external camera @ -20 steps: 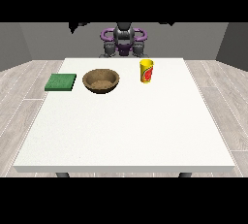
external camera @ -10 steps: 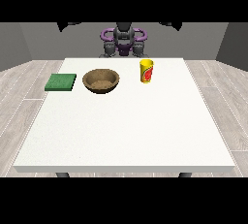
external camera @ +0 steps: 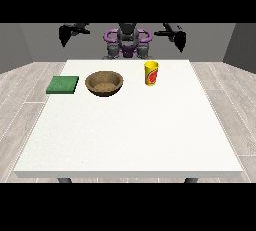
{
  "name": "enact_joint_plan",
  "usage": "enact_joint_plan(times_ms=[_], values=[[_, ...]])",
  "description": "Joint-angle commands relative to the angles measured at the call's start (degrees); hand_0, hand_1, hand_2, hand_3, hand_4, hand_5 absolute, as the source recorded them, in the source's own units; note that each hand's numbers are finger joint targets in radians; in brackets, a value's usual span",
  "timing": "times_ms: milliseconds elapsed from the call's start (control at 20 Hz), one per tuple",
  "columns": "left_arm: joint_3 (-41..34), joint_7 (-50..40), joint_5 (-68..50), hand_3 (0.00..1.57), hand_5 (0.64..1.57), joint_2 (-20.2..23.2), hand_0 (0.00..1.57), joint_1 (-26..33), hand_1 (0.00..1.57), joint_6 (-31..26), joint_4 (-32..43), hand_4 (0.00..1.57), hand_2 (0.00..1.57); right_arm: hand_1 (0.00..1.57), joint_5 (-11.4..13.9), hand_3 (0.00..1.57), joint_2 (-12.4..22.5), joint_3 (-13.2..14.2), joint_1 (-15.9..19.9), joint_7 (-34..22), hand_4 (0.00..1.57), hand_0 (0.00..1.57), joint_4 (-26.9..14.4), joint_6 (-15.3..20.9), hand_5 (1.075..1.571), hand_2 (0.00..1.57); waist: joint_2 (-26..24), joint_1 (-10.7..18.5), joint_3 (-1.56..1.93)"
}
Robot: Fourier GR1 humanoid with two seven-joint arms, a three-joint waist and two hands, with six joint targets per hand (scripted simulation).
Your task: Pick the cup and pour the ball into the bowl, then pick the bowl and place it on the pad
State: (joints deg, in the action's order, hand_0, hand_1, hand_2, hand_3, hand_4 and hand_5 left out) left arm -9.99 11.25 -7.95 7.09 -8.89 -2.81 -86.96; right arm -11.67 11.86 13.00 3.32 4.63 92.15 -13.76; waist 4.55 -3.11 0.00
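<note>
Front view, landmark: we are taking the brown bowl (external camera: 104, 83) as our reference; it is sitting upright on the white table (external camera: 130, 135), towards the far edge.
Cup: we are seeing the yellow cup (external camera: 151, 73) with a red mark standing upright to the view's right of the bowl, apart from it; we cannot make out the ball inside it.
Pad: the green pad (external camera: 63, 84) is lying flat to the view's left of the bowl, near it but not touching.
Hand at the view's right (external camera: 178, 39): it is hanging raised beyond the bowl and cup, off the table's far corner, touching nothing; it is probably slack, but we cannot tell how its fingers lie.
Hand at the view's left (external camera: 65, 35): it is hanging raised beyond the pad and bowl, holding nothing; here too we cannot tell the fingers' state.
Robot (external camera: 127, 42): its torso is standing behind the table's far edge, beyond the gap between the bowl and the cup.
</note>
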Motion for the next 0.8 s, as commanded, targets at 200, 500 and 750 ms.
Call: enact_joint_plan(times_ms=[200,500,750], values=[[1.0,16.5,5.1,0.00,1.520,-4.8,0.00,-4.8,0.00,3.9,15.4,0.00,0.00,0.00,1.6,0.00,0.4,0.3,4.1,5.7,0.00,0.00,-4.1,-0.9,1.571,0.00,5.9,-2.1,-0.01],[0.3,26.1,7.4,0.00,1.519,-5.9,0.00,-7.7,0.00,6.6,28.1,0.00,0.00,0.00,-0.1,0.00,1.4,1.2,3.3,7.8,0.00,0.00,-7.0,-4.4,1.570,0.00,6.9,-3.4,-0.01],[-2.6,30.9,6.3,0.00,1.519,-3.6,0.00,-14.1,0.00,6.2,39.3,0.00,0.00,0.00,1.7,0.00,0.3,-0.2,4.6,8.6,0.00,0.00,-7.2,-3.0,1.571,0.00,7.8,-4.0,-0.02]])
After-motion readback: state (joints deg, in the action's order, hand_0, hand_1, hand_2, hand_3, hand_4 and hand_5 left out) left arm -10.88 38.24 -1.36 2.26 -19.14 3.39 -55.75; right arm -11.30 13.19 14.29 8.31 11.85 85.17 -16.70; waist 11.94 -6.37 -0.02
